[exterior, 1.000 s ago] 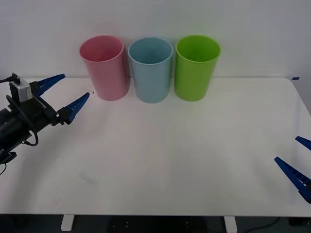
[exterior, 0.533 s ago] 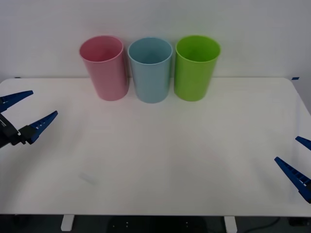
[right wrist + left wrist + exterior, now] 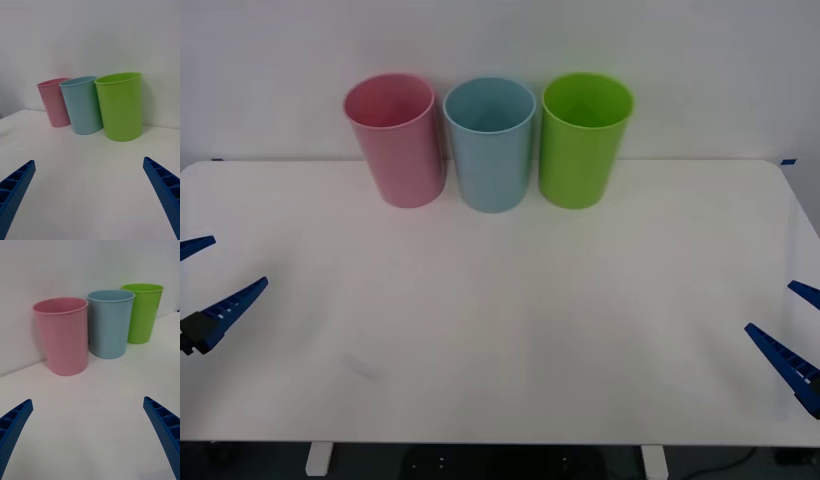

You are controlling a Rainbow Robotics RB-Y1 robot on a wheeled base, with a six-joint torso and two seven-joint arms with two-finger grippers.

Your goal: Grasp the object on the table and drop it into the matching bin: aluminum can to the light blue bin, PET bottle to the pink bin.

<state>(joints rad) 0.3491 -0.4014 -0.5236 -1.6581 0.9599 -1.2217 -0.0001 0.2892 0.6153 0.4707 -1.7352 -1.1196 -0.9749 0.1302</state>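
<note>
While three bins stand in a row along the far edge of the desk (image 3: 500,330), pink bin (image 3: 394,138) on my left, light blue bin (image 3: 491,143) in the middle touching it, lime green bin (image 3: 584,137) just beside on the right, my left pincer (image 3: 202,285) hangs at the desk's left edge, spread wide and holding nothing. My right pincer (image 3: 798,335) sits at the right edge, likewise wide apart and empty.

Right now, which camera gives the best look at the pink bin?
The left wrist view: the pink bin stands nearest, unobstructed. The front view shows it whole but farther off; in the right wrist view it sits farthest, partly behind the light blue bin.
</note>
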